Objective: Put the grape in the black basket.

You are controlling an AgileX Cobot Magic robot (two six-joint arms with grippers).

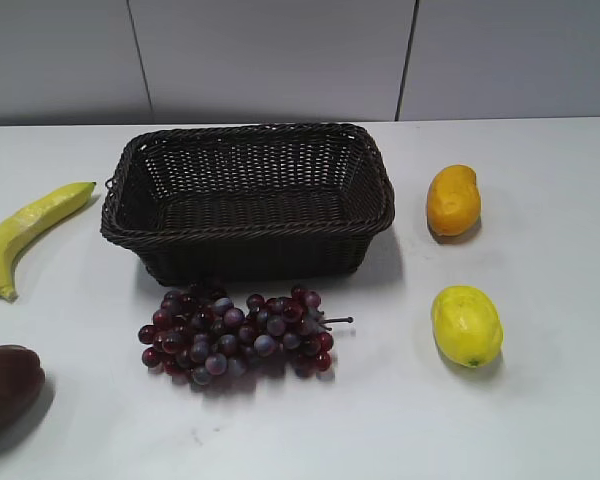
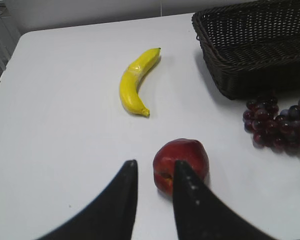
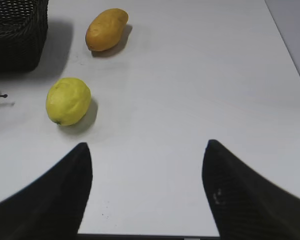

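Left claw (image 2: 152, 172) narrowly parted, right claw (image 3: 146, 152) wide, grape (image 1: 237, 336) well apart from both.

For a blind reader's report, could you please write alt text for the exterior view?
An empty black basket sits mid-table with the grape bunch lying just in front of it. A banana and a dark red fruit lie to the left, an orange mango and a lemon to the right.

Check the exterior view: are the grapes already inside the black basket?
No, the grape bunch lies on the table just in front of the black basket, whose inside shows only bare weave.
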